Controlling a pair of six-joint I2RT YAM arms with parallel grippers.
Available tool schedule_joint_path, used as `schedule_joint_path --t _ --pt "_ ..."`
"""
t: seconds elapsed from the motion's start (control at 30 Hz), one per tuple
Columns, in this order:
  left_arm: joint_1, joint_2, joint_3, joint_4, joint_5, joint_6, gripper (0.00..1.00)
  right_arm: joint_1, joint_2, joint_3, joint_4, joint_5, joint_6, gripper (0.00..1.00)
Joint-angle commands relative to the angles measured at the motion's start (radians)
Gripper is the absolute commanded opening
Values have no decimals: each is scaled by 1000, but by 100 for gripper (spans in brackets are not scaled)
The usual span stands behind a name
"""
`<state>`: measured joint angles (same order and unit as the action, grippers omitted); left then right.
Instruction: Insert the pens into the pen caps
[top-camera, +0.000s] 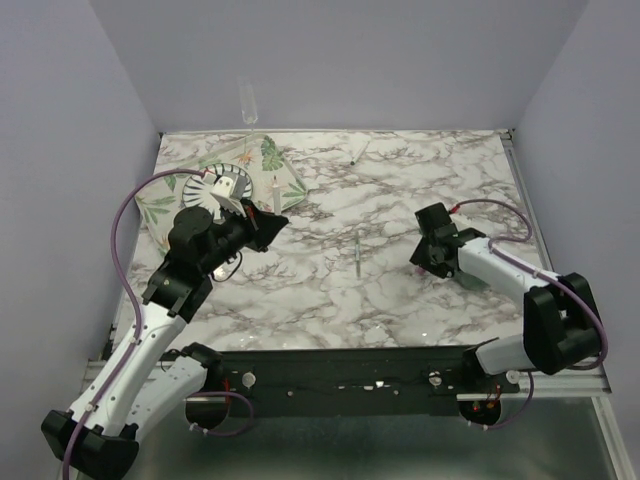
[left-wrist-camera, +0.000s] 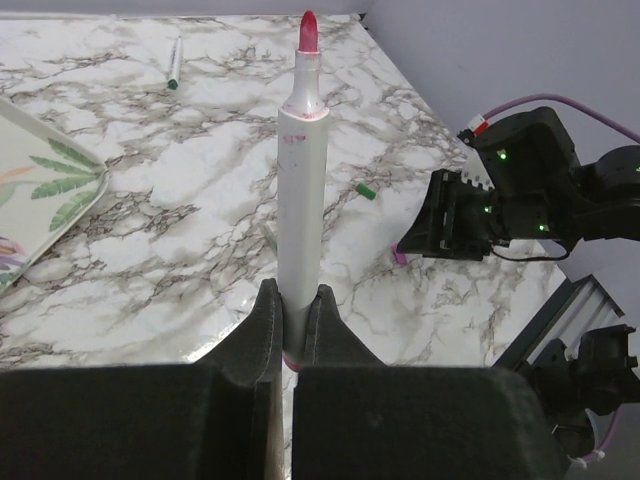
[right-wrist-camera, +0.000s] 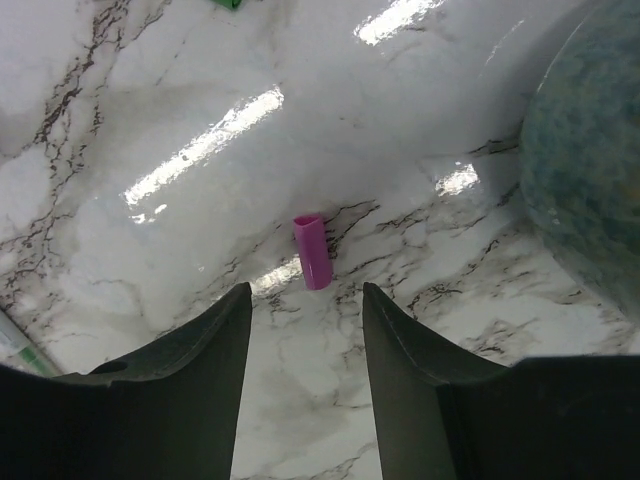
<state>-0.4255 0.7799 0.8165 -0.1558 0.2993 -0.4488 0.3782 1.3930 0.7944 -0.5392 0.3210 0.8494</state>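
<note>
My left gripper (left-wrist-camera: 295, 290) (top-camera: 272, 222) is shut on the lower barrel of a white pen (left-wrist-camera: 300, 170), whose bare pink-red tip points away from the fingers. The pink-magenta pen cap (right-wrist-camera: 312, 250) (left-wrist-camera: 399, 257) stands upright on the marble just ahead of my right gripper (right-wrist-camera: 306, 292) (top-camera: 432, 255), which hangs open over it without touching it. The green pen cap (left-wrist-camera: 365, 190) (right-wrist-camera: 228, 3) lies a little farther out, mid-table. A second white pen (top-camera: 358, 152) (left-wrist-camera: 174, 62) rests near the back wall.
A leaf-patterned tray (top-camera: 290, 178) (left-wrist-camera: 40, 190) with a striped plate (top-camera: 215, 187) sits back left, a tall glass (top-camera: 246, 100) behind it. A thin greenish stick (top-camera: 357, 255) lies mid-table. A blue-green round thing (right-wrist-camera: 590, 170) lies right of my right gripper.
</note>
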Motion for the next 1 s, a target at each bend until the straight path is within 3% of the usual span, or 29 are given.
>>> schedule_joint_path --t 0.0,0.57,0.97 --pt "2 -2 -5 -2 -2 18 0 -2 63 37 34 -22 -24 55" --pt "2 2 -8 2 17 27 0 -4 233 98 143 -45 -210 53" --pt "2 7 -8 5 26 30 0 -1 222 69 284 -243 -368 53"
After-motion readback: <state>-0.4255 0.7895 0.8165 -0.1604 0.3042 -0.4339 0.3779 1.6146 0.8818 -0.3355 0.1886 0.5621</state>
